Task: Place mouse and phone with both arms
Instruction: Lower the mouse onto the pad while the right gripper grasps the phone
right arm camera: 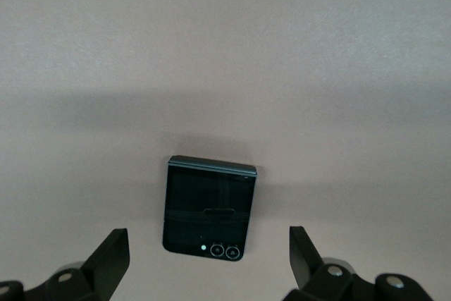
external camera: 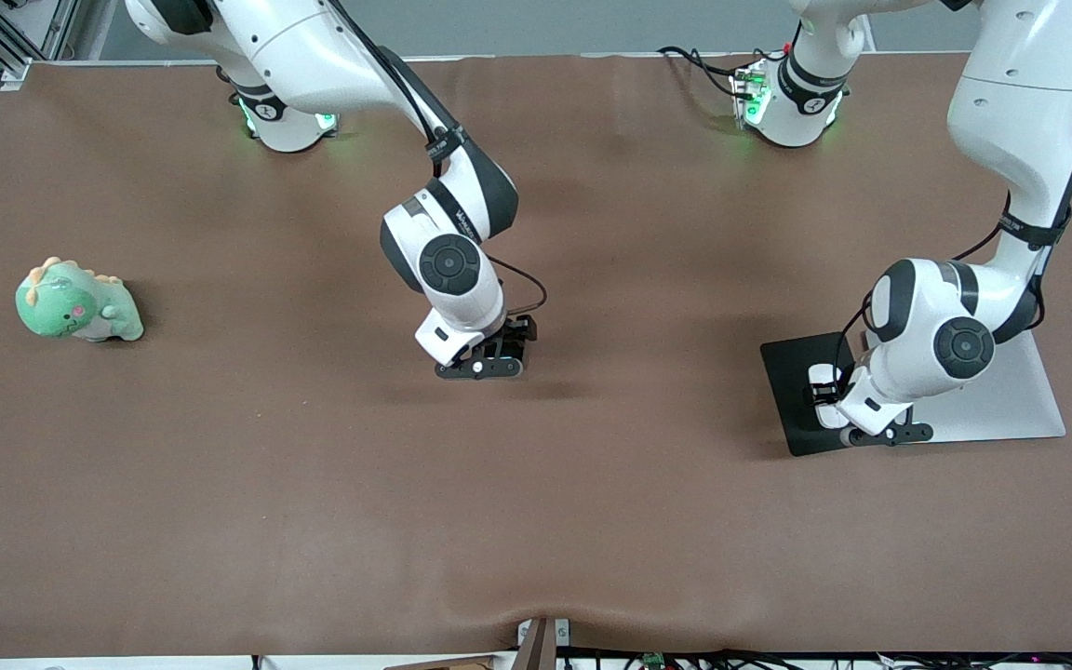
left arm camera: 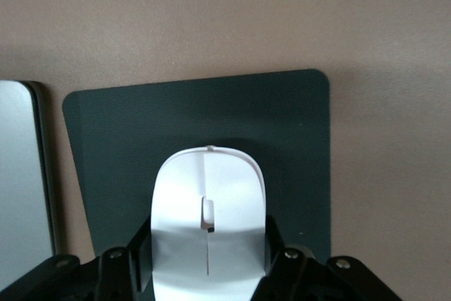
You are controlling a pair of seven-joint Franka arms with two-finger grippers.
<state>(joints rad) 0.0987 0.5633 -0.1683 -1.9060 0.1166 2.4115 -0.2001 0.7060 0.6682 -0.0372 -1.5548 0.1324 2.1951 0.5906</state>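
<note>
On the brown table [external camera: 313, 484], look at the frame's lower right: your left gripper [external camera: 880, 430] is clenched on the mouse [left arm camera: 208, 227] over the black pad [external camera: 792, 395]. At centre frame, your right gripper [external camera: 485, 365] hangs spread wide, the phone [right arm camera: 209, 207] lying flat between and just ahead of its fingertips [right arm camera: 113, 259].

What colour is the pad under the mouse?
Black to dark grey; the pad shows best in the left wrist view, beneath the white mouse.
</note>
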